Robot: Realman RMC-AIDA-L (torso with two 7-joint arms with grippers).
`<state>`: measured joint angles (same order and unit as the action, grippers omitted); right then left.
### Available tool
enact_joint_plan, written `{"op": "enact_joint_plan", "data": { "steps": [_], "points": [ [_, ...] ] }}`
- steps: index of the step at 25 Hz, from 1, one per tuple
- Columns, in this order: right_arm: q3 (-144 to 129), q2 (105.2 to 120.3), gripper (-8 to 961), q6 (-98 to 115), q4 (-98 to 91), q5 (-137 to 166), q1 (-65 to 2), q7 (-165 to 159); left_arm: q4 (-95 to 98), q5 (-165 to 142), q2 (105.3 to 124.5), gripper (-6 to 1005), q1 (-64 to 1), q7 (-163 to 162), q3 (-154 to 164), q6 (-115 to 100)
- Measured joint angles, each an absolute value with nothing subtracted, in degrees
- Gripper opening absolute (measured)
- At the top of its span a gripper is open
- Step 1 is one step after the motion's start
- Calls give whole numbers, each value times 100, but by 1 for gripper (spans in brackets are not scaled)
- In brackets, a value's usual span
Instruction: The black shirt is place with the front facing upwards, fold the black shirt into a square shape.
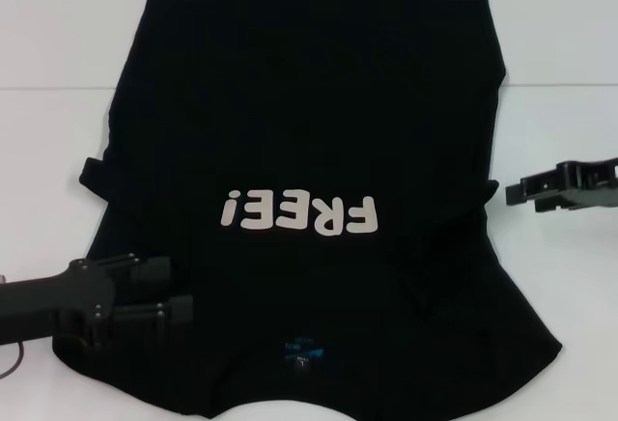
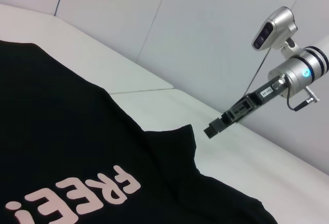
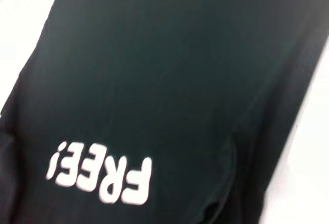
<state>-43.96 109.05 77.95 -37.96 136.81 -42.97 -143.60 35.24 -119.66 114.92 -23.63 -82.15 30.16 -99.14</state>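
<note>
The black shirt [image 1: 309,102] lies flat, front up, on the white table [image 1: 570,83], with its collar at the near edge. Its off-white "FREE!" letters [image 1: 297,213] read upside down, and a small blue neck label [image 1: 301,351] shows near the collar. My left gripper [image 1: 172,291] hovers open over the shirt's near left shoulder, nothing between its fingers. My right gripper [image 1: 512,191] hangs just off the shirt's right edge, over bare table; the left wrist view shows this right gripper [image 2: 212,129] beside a raised corner of cloth. The right wrist view looks down on the shirt [image 3: 154,80].
A bit of the left sleeve [image 1: 93,174] sticks out past the shirt's left edge. A folded ridge of cloth [image 1: 435,257] lies on the shirt's near right part. Bare white table runs along both sides and beyond the hem.
</note>
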Motion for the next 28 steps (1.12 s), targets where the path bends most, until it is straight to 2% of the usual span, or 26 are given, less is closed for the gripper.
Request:
{"op": "enact_joint_plan", "data": {
  "steps": [3,14,19,22,25,28],
  "points": [
    [-4480,10954,578,7553,-3703,13752,-4427,-14485,3525,-11960,11482,828,-2377,-8221,3014,-9914],
    [-4810,11420,575,6498,-2838,14184,-5295,-14577,3540,-11943,11468,827,-2390,-8226,3015,-9905],
    [-4778,11559,573,6318,-2911,14084,-5436,-14506,3533,-11955,11459,827,-2379,-8227,2996,-9867],
    [-4753,11568,572,6286,-3018,13631,-5379,-14238,3530,-11954,11455,827,-2365,-8254,2851,-9868],
    [-4741,11493,571,6389,-3053,12820,-5146,-13639,3535,-11947,11430,827,-2360,-8572,2615,-9939],
    [-4738,11371,570,6745,-3114,12028,-4723,-12740,3576,-11975,11260,827,-2386,-9456,2469,-10143]
  ]
}}
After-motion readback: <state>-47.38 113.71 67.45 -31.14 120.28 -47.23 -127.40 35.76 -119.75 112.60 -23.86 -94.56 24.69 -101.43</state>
